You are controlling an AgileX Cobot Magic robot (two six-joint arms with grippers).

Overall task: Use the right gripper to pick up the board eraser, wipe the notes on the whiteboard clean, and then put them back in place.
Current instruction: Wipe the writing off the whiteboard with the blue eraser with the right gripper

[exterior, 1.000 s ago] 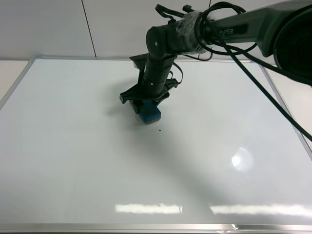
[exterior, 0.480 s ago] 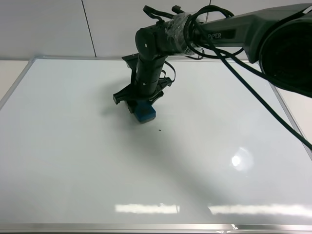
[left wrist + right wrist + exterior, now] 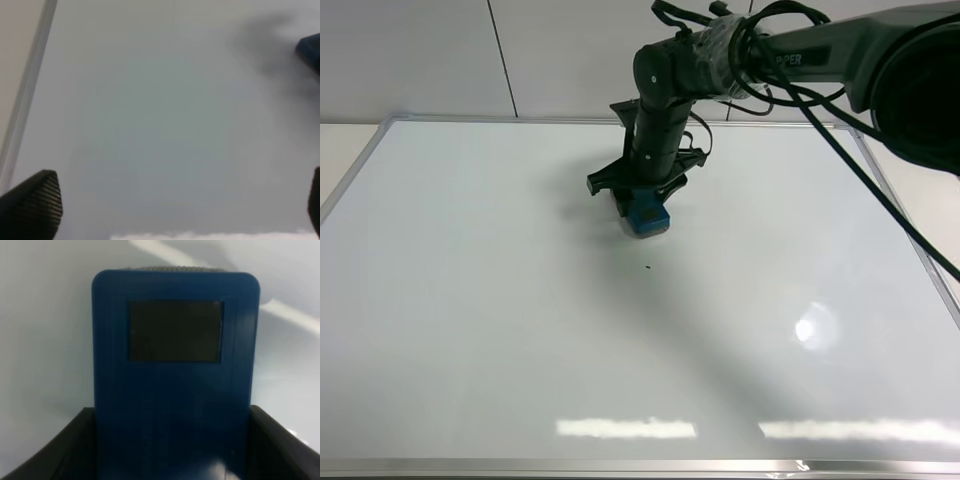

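My right gripper (image 3: 642, 203) is shut on the teal-blue board eraser (image 3: 648, 217) and presses it down on the whiteboard (image 3: 470, 300), a little right of the board's middle toward the far edge. In the right wrist view the eraser (image 3: 175, 385) fills the frame between my two black fingers (image 3: 55, 450), one dark grey patch showing. A tiny black speck of the notes (image 3: 649, 267) lies on the board just in front of the eraser. My left gripper (image 3: 180, 200) is open above the board, its fingertips (image 3: 30, 207) at the frame's corners. A corner of the eraser (image 3: 310, 50) shows there.
The silver frame (image 3: 360, 165) of the whiteboard runs along the left and far sides; it also shows in the left wrist view (image 3: 25, 100). Black cables (image 3: 820, 130) trail from the right arm over the board's right part. A pale wall stands behind.
My right gripper with the eraser swung left and then back right and slightly away, ending farther right than a second ago. The black speck stays in place.
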